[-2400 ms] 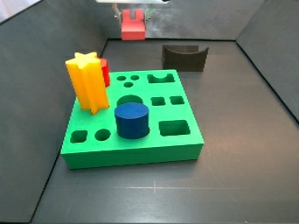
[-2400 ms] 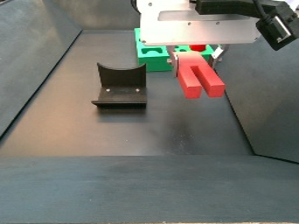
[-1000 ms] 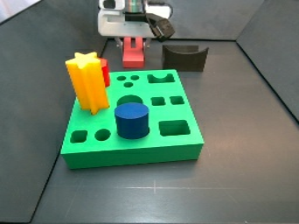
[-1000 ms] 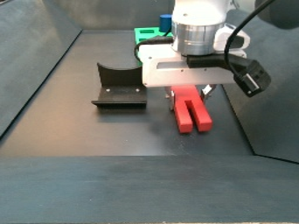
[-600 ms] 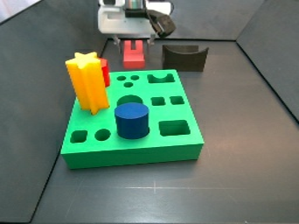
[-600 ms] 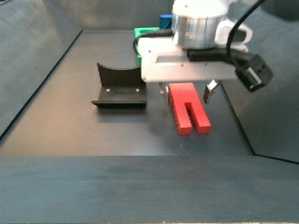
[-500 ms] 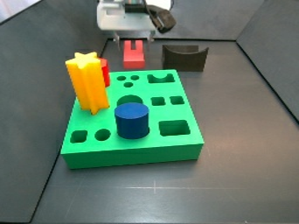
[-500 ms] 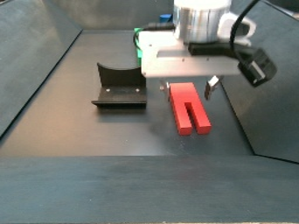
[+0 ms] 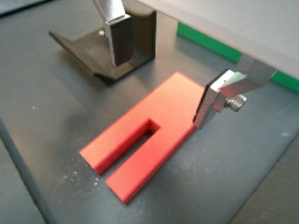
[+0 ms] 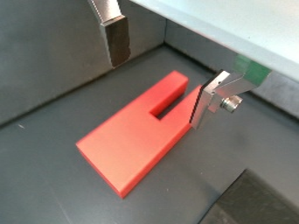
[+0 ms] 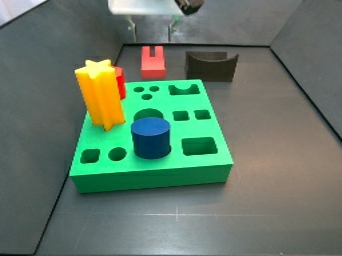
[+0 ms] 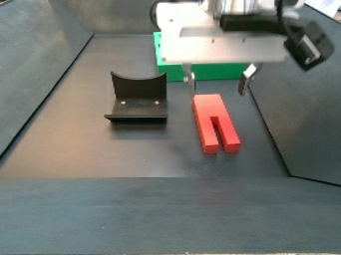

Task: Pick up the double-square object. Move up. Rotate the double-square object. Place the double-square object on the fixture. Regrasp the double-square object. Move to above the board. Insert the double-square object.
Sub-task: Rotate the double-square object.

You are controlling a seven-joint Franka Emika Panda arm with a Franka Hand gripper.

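The double-square object (image 12: 213, 122) is a long red block with a slot at one end. It lies flat on the dark floor, to the left of the fixture (image 12: 136, 97) in this side view, and it also shows in a side view as the same red block (image 11: 154, 62). My gripper (image 12: 216, 78) hangs above it, open and holding nothing. In both wrist views the red block (image 9: 152, 131) (image 10: 131, 136) lies below the spread fingers (image 9: 114, 37) (image 10: 212, 103), apart from them. The green board (image 11: 201, 165) lies toward the front.
A yellow star prism (image 11: 99, 95) and a blue cylinder (image 11: 151, 138) stand in the board, with another red piece (image 11: 122, 84) behind the star. Dark walls close in the floor on all sides. The fixture (image 11: 211, 65) stands just right of the red block.
The gripper lowered the red block to the floor, let go of it and rose. The block now lies flat, free of the fingers.
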